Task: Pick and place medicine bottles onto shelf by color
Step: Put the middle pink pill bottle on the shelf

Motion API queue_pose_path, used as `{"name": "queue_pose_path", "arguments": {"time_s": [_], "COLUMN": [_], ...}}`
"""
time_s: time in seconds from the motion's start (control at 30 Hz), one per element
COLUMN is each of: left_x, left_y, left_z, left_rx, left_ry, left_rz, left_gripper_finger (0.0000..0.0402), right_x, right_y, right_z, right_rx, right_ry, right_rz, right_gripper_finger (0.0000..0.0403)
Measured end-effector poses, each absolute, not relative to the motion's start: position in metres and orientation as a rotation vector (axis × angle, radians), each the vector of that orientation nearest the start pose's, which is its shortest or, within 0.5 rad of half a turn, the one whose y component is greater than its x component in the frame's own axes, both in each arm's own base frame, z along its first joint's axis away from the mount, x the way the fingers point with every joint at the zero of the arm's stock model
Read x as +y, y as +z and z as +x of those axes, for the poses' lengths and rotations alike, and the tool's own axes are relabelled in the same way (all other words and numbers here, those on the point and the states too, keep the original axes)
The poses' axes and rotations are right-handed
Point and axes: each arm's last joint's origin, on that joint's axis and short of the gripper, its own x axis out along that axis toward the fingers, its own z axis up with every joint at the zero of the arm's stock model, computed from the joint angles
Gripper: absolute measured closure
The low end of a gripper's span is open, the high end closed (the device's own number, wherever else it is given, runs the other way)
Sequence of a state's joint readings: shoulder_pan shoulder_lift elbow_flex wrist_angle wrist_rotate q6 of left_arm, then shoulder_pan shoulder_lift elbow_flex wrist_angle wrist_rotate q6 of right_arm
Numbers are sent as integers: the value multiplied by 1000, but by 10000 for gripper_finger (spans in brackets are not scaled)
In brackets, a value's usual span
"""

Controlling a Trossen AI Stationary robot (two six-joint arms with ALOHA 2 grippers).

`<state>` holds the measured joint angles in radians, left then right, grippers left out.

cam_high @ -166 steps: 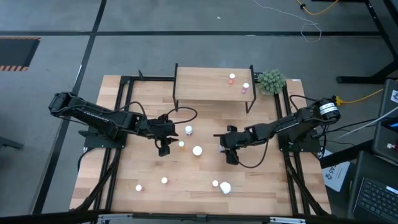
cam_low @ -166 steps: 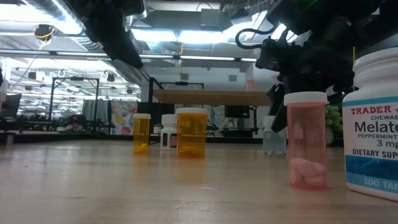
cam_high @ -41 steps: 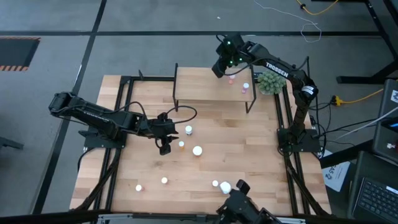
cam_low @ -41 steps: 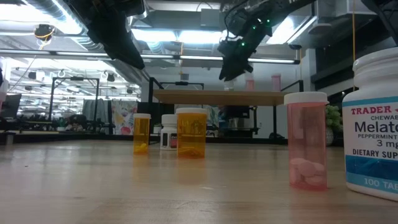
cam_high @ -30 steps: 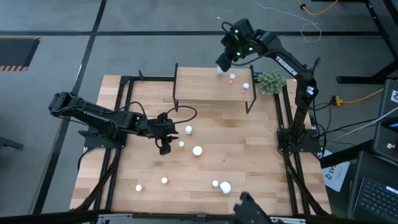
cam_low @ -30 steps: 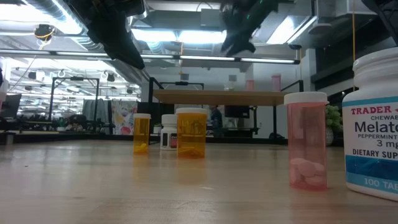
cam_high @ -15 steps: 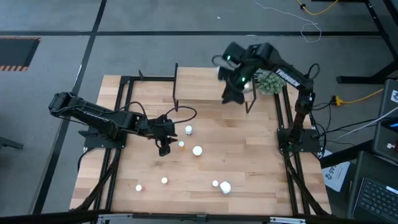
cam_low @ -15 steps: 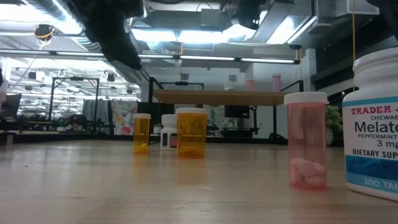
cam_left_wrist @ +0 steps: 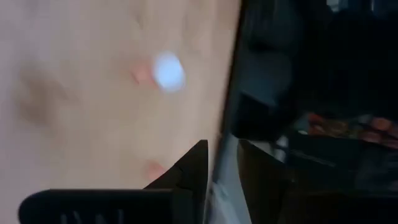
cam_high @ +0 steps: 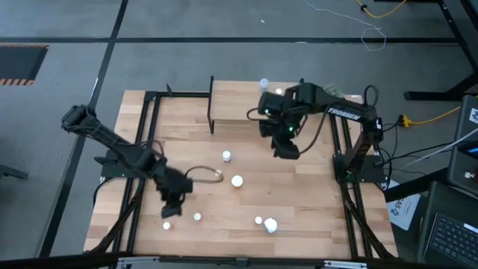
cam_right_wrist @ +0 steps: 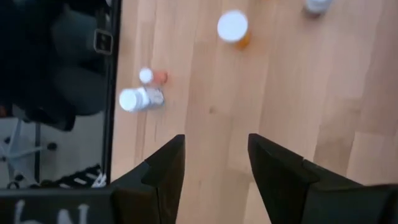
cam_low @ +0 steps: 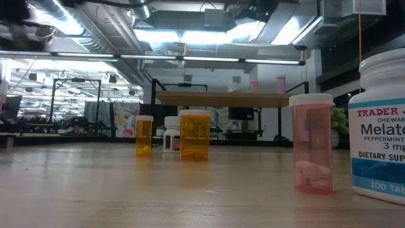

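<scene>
The shelf point(cam_high: 235, 101) stands at the table's far side. A white-capped bottle point(cam_high: 263, 82) stands at its far edge, and two pink ones point(cam_low: 254, 86) show in the low view. On the table stand a small orange bottle point(cam_low: 144, 135), a white one point(cam_high: 226, 156) and a large orange one point(cam_high: 237, 181). A pink bottle point(cam_low: 310, 142) and a large white bottle point(cam_high: 270, 226) stand near the front. My left gripper point(cam_high: 170, 211) is open above a small pink bottle point(cam_high: 166, 225) at the near left. My right gripper point(cam_high: 287, 148) is open and empty, in front of the shelf.
Another small bottle point(cam_high: 197, 217) stands near the front edge. A small green plant point(cam_high: 328, 91) sits beside the shelf's right end. Black frame rails point(cam_high: 146, 142) run along the table's left and right sides. A cable loop point(cam_high: 209, 173) trails behind my left gripper.
My right gripper has swung from above the shelf's far edge toward the near edge and on, to high above the table in front of the shelf. My left gripper has gone from the table's middle toward the near left, to above the small pink bottle. The bottles have kept still.
</scene>
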<state>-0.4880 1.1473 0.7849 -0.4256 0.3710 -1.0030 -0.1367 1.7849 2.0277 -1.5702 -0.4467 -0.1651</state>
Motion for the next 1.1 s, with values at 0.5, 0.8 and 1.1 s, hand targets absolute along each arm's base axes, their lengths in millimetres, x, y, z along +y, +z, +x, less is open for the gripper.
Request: {"name": "queue_pose_path", "arguments": {"time_s": [0.5, 0.8, 1.1], "left_x": [-214, -230, -238], "left_y": [256, 221, 241], "left_z": [132, 120, 152], "left_rx": [1205, 1246, 1071], "left_ry": [-179, 39, -185], "left_rz": [-1382, -1262, -1240], "left_gripper_finger": [322, 323, 349], "right_x": [-17, -12, 1], "right_y": [343, 335, 335], "right_z": [323, 326, 327], "right_rx": [1419, 1426, 1427], "right_ry": [391, 369, 400], "right_rz": [264, 291, 264], "right_gripper_finger": [224, 224, 224]}}
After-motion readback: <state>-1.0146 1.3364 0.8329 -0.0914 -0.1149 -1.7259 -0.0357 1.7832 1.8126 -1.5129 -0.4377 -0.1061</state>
